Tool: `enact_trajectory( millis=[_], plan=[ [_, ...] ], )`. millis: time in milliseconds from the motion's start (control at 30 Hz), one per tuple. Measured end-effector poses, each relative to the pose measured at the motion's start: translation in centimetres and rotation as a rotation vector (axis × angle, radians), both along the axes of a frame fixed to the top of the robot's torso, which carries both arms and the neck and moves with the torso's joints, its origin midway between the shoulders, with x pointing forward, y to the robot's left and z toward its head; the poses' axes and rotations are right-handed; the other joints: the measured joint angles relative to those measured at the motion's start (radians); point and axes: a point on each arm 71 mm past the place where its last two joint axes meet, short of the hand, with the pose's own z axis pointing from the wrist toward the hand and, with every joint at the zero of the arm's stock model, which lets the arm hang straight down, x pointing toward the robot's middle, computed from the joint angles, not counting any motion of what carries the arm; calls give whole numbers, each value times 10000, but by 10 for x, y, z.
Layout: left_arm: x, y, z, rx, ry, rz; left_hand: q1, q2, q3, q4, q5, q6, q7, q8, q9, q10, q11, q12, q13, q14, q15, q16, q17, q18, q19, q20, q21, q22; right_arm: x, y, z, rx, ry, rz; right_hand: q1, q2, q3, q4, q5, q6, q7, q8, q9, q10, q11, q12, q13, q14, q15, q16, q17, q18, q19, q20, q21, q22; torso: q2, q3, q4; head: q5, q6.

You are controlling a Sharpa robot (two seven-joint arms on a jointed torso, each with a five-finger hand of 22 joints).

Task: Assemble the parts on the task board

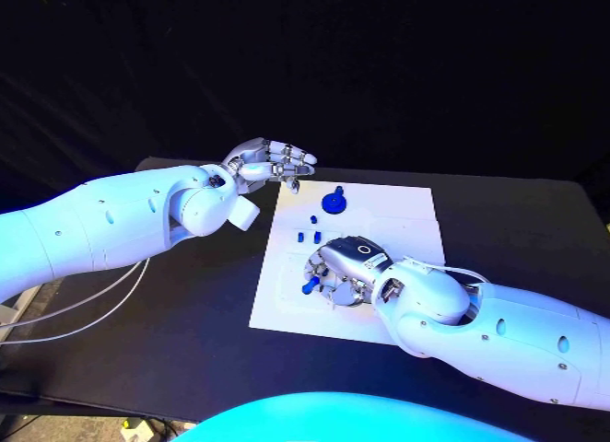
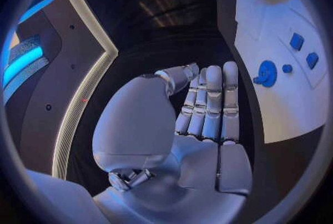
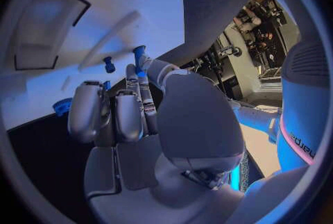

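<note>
Blue peg (image 1: 310, 287) looks pinched in our right hand (image 1: 343, 273) over the task board (image 1: 281, 308); next we seat it, left hand (image 1: 268, 164) idle, fingers apart

Both arms are glossy white shells, rounded and thick, with small dark screw holes dotted along them. The left arm (image 1: 106, 221) ends in a bulbous white wrist housing, and thin pale cables (image 1: 79, 308) loop out beneath it toward seven o'clock. The left hand (image 1: 269, 163) is silver metal, its fingers built of ridged segments with smooth pale pads. The right arm (image 1: 504, 327) has the same casing, with a thin cable over its wrist. The right hand (image 1: 343, 272) is silver too, with a white round ring on its back.
</note>
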Motion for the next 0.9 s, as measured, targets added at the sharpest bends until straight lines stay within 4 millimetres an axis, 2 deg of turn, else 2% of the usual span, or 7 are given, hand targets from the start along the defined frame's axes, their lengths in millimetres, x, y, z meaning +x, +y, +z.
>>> enact_trajectory(
  millis=[400, 500, 600, 633, 767, 833, 900],
  plan=[
    [0, 1, 0, 17, 15, 13, 0, 0, 0, 0, 0, 0, 0, 1, 0, -2, -1, 0, 0, 0, 0, 0, 0, -1, 0, 0, 0, 0, -1, 2, 0, -86, -78, 23, -1, -1, 28, -28, 0, 0, 0, 0, 2, -3, -4, 0, 9, 0, 0, -5, -1, 1, 0, 0, -2, 0, 0, -12, 7, 12, -12],
    [0, 1, 0, 19, 19, 13, 0, 0, 0, 0, 0, 0, 0, 1, 0, -3, 0, 0, 0, 0, 0, 0, 0, -1, 0, 0, 0, 0, -1, 5, -1, -114, -37, 146, -517, -119, 149, -150, 3, -85, 53, 1, 22, 142, -38, 0, 44, 2, 4, -5, -5, 1, 1, 2, -10, 0, 1, -12, 7, 18, -15],
    [0, 1, 0, 20, 22, 7, 0, 0, 0, 0, 0, 0, 0, 1, 0, -2, 0, 0, 0, 0, 0, 0, 0, -1, 0, 0, 0, 0, -3, 8, -2, -127, 42, 274, -639, -145, 150, -150, 5, -222, 112, 3, 216, 180, 3, -71, 152, 5, 9, -5, -3, 1, 0, 4, -10, 0, 1, -11, 7, 21, -22],
    [0, 1, 0, 20, 24, 5, 0, 0, 0, 0, 0, -1, 0, 1, 0, -2, 0, 0, 0, 0, 0, 0, 0, 0, 0, 0, 0, 0, -3, 8, -3, -121, 66, 302, -733, -237, 151, -148, 15, -215, 107, 4, 271, 243, 9, -72, 301, 113, 115, -5, -3, 2, 0, 4, -10, 0, 1, -11, 7, 21, -26],
    [0, 1, 0, 24, 28, 5, 0, 0, 0, 0, 0, 0, 0, 97, 0, 0, -1, 0, 0, 0, 0, 0, 0, -1, 0, 0, 0, 0, -4, 10, -4, -70, 150, 354, -1089, -279, 154, -145, 147, -340, 217, -1, 281, 295, 47, -153, 367, 99, 121, -5, -1, 1, -1, 7, -13, 0, 1, -12, 9, 27, -43],
    [0, 1, 0, 26, 27, 8, 0, 0, 0, 0, 0, 0, 0, 97, 0, -1, 1, 0, 0, 0, 0, 0, 0, -1, 0, 0, 0, 0, -4, 9, -5, -24, 163, 326, -1090, -279, 155, -145, 147, -449, 235, -1, 280, 296, 54, -254, 369, 3, 219, -5, -1, 2, -1, 8, -125, 0, 0, -13, 8, 28, -49],
    [0, 1, 0, 29, 30, 10, 0, 0, 0, 0, 0, 0, 0, 147, 0, -5, 0, 0, 0, 0, 0, 0, 0, -1, 0, 0, 0, -5, -4, 9, -6, 31, 162, 289, -1090, -280, 155, -144, 147, -553, 332, -5, 260, -25, 192, -368, 367, 123, 342, -6, -20, 4, -1, 13, -416, 0, 0, -14, 7, 30, -52]
  ],
)
